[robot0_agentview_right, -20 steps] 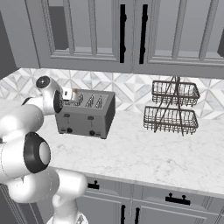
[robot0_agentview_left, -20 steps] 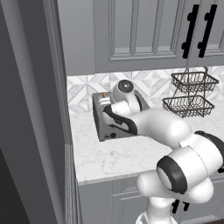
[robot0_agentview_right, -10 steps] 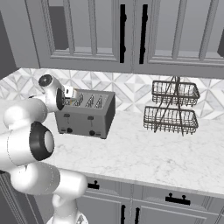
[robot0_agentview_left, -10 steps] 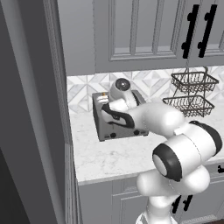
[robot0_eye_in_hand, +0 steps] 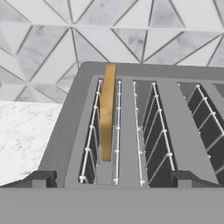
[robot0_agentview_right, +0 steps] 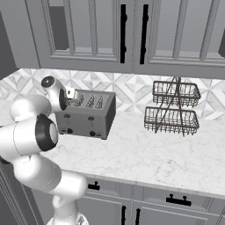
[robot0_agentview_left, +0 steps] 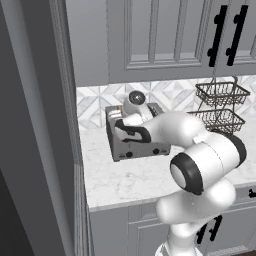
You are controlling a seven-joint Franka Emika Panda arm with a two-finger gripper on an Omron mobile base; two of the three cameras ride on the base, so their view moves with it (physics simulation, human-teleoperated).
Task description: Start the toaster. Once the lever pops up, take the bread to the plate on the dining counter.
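Observation:
The grey toaster (robot0_agentview_right: 88, 117) stands on the marble worktop against the tiled wall, its levers and knobs facing me (robot0_agentview_left: 137, 145). The bread (robot0_eye_in_hand: 107, 109) stands upright in the toaster's leftmost slot (robot0_eye_in_hand: 131, 131), its golden-tan edge rising just above the wires. My gripper (robot0_eye_in_hand: 112, 179) hovers open above the toaster's left end (robot0_agentview_right: 71, 98), with one fingertip (robot0_eye_in_hand: 41, 177) on either side of that slot and apart from the slice. The plate and the dining counter are out of view.
A two-tier wire basket (robot0_agentview_right: 172, 109) stands on the worktop (robot0_agentview_right: 145, 154) right of the toaster. A tall grey panel (robot0_agentview_left: 42, 125) walls off the left side. Upper cabinets with black handles (robot0_agentview_right: 132, 33) hang overhead.
The arm's elbow has swung up and in toward the toaster, while the hand has stayed over the toaster's left end. The bread and the toaster have not moved.

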